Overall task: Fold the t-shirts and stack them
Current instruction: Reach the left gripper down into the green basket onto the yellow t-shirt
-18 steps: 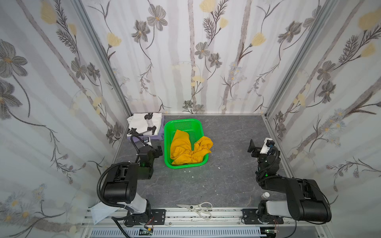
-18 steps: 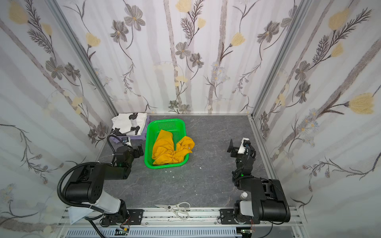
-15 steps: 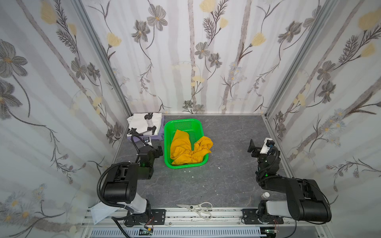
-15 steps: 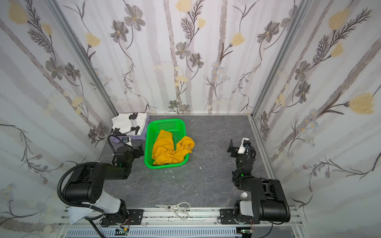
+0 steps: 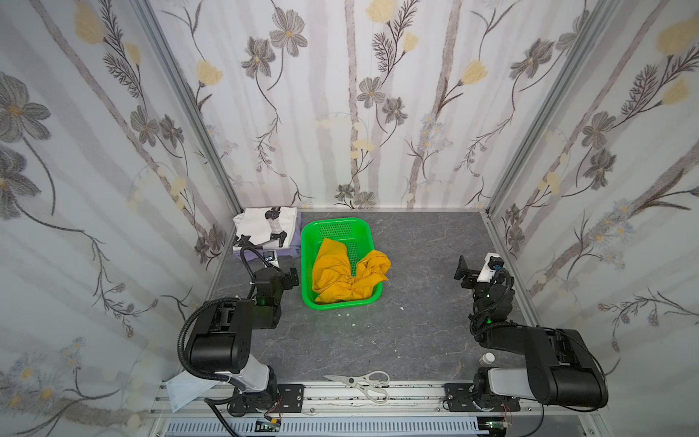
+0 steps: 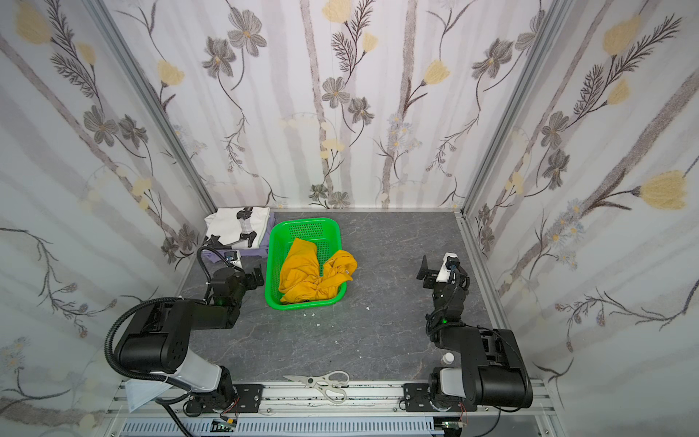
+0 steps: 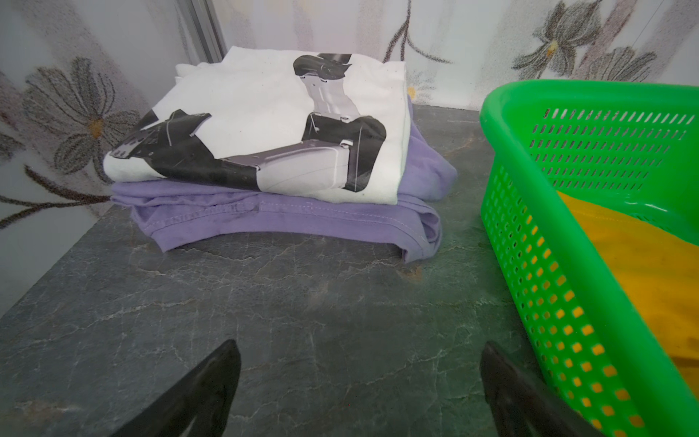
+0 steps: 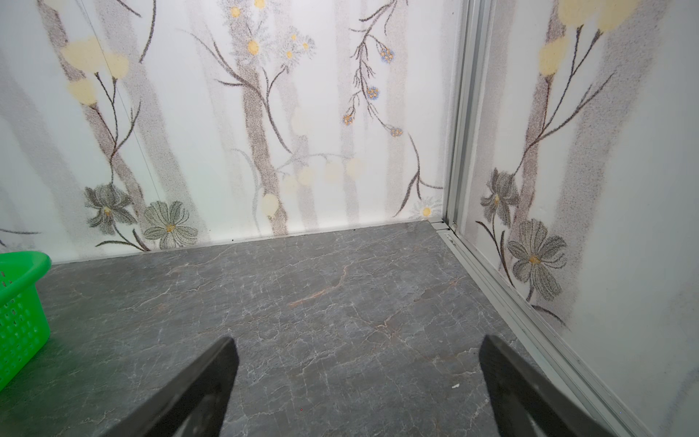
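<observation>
A mustard-yellow t-shirt [image 5: 350, 274] [image 6: 316, 274] lies crumpled in the green basket [image 5: 307, 265] [image 7: 529, 227], one part draped over the basket's right rim. In the back left corner a folded white t-shirt with a black-and-grey print [image 5: 264, 227] [image 7: 264, 113] rests on a folded lavender t-shirt [image 5: 293, 248] [image 7: 302, 219]. My left gripper [image 5: 281, 270] [image 7: 359, 346] is open and empty, low over the table between that stack and the basket, a short way in front of the stack. My right gripper [image 5: 476, 266] [image 8: 357, 340] is open and empty near the right wall, over bare table.
White scissors [image 5: 359, 382] lie on the front rail. A small white bottle [image 5: 487, 358] stands by the right arm's base. A pale mask-like sheet [image 5: 185, 389] hangs off the front left. Flowered walls close in three sides. The basket's corner [image 8: 19, 302] shows in the right wrist view.
</observation>
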